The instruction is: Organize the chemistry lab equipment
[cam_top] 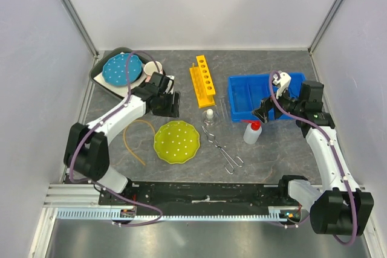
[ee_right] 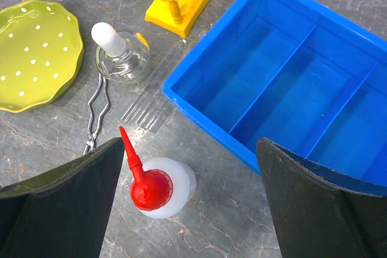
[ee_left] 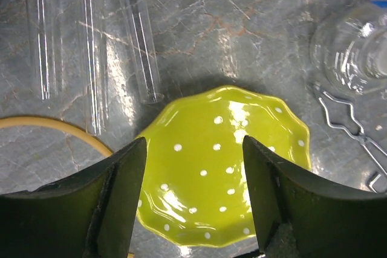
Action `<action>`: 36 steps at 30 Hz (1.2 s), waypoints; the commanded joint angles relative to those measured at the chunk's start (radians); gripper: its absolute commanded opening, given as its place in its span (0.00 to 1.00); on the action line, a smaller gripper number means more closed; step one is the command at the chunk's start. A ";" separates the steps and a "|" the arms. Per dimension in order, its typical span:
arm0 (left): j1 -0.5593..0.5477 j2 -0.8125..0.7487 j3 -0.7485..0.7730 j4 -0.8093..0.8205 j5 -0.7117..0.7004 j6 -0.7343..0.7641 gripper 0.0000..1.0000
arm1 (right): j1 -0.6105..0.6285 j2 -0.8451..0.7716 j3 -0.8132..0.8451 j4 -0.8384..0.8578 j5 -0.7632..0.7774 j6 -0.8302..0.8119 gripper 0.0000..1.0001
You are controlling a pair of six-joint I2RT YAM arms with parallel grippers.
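Black fingers [ee_left: 121,197] of the left gripper [ee_left: 193,143] fill the bottom of its wrist view, standing moderately apart with nothing between them. Below them lies the dotted yellow-green plate [ee_left: 224,173], and past its far rim three thin clear tubes [ee_left: 142,40] lie flat and roughly parallel on the grey table [ee_left: 242,22]. A tan hose [ee_left: 54,126] curves in from the left, beside the plate. From above, this gripper hangs over the left half of the table, about midway between the far and near edges.

The right gripper [ee_right: 190,149] is spread wide and holds nothing. It hovers over the near left corner of the blue tray [cam_top: 242,95], which sits in the right half toward the far edge, its compartments bare. The white red-capped squeeze bottle [ee_right: 160,188] stands just off that corner, toward the near edge. A few more clear tubes [ee_right: 151,107] lie flat against the tray's left wall.

The yellow test-tube rack [cam_top: 204,81] stands mid-table toward the far edge, its holes unfilled. The small clear white-capped flask [ee_right: 121,55] stands just nearside of it, and the metal tongs [cam_top: 221,146] lie from the flask toward the near edge, their far ends beside its base.

A dotted blue plate [cam_top: 121,69] and pink mug [cam_top: 151,67] sit in the far left corner
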 commanded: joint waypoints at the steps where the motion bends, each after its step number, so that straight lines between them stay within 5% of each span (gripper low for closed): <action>1: -0.009 0.069 0.092 -0.028 -0.074 0.060 0.72 | -0.006 -0.018 -0.008 0.037 -0.008 -0.015 0.98; 18: -0.009 0.348 0.270 -0.057 -0.172 0.094 0.52 | -0.006 -0.018 -0.017 0.037 -0.020 -0.023 0.98; 36: 0.003 0.508 0.378 -0.090 -0.218 0.108 0.47 | -0.006 -0.014 -0.019 0.036 -0.037 -0.022 0.98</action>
